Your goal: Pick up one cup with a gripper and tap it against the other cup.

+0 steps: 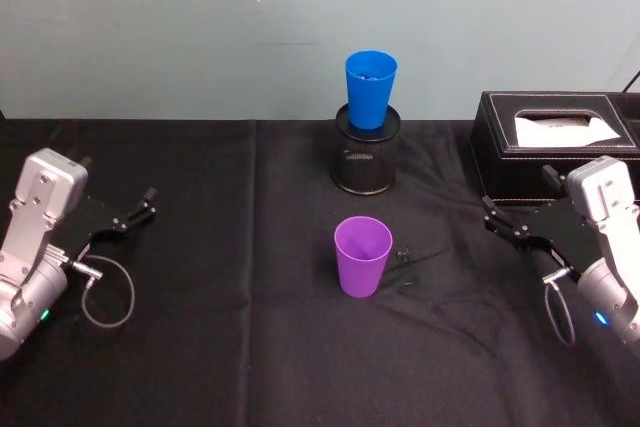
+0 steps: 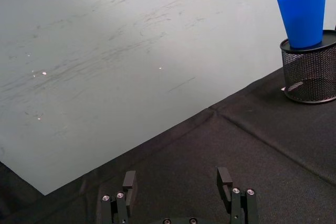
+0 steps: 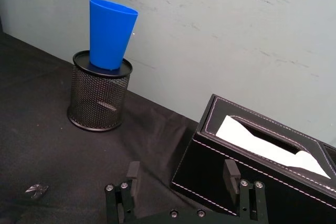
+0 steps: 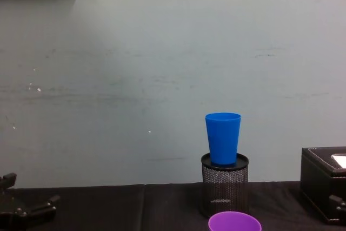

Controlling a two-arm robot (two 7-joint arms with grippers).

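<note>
Black-cloth worktop [image 1: 200, 347] against a scuffed pale wall [image 1: 150, 27], purple cup [image 1: 362, 256] out front, left end effector [image 2: 177, 176] and right end effector [image 3: 181, 169] both spread wide, holding nothing.

Left arm [image 1: 28, 247], silver-grey, low over the tabletop [image 1: 250, 347] at its left edge, wrist angled inward. Left gripper [image 1: 143, 205] black, aimed toward the far middle, jaws parted with a clear gap between the fingers [image 2: 128, 180], nothing between them. Right arm [image 1: 610, 267] mirrors it at the right edge, wrist angled inward. Right gripper [image 1: 517, 190] black, aimed toward the far left, jaws likewise spread wide and holding nothing. Both grippers sit just above the cloth, well apart from each other.
</note>
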